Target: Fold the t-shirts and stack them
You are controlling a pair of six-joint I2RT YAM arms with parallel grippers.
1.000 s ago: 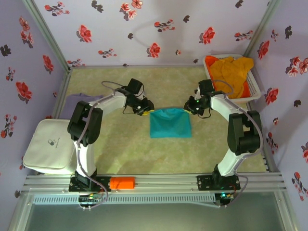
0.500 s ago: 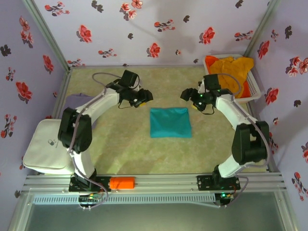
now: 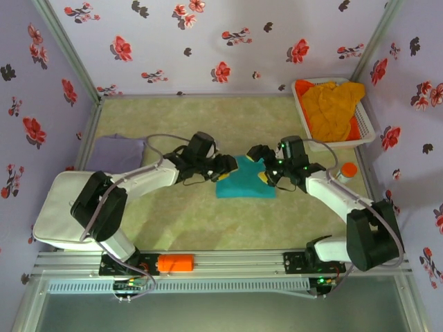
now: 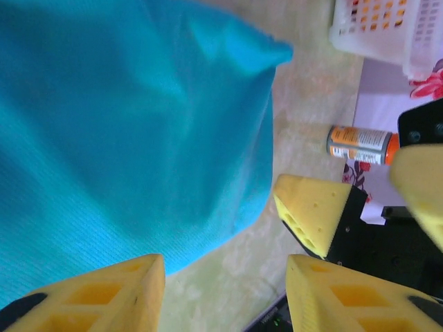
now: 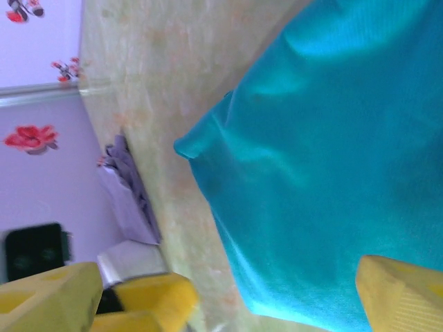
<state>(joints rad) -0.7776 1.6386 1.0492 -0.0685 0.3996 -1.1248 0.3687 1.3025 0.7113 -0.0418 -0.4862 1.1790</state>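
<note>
**Both grippers open at the teal tee's far corners**

Nearest the arm bases, a white pouch (image 3: 69, 211) lies off to the left, out of the working area. In the middle of the tabletop (image 3: 173, 214) the teal t-shirt (image 3: 246, 187) lies as a compact folded rectangle, centred between the arms where both can reach it.

At its far edge the left gripper (image 3: 223, 168) sits by the left corner. Its jaws are apart and hold nothing; its wrist view shows the cloth's edge and bare tabletop in the gap. The right gripper (image 3: 263, 173) is at the right corner, jaws spread wide over the cloth, gripping nothing. This paired stance probably sets up a pinch of both corners for another fold.

An orange-capped bottle (image 3: 346, 171) stands to the right. The lavender t-shirt (image 3: 118, 152) lies flat at the left edge, likely the base of the stack. Farthest back, the orange t-shirts (image 3: 329, 111) wait heaped in the white basket (image 3: 368, 135).
</note>
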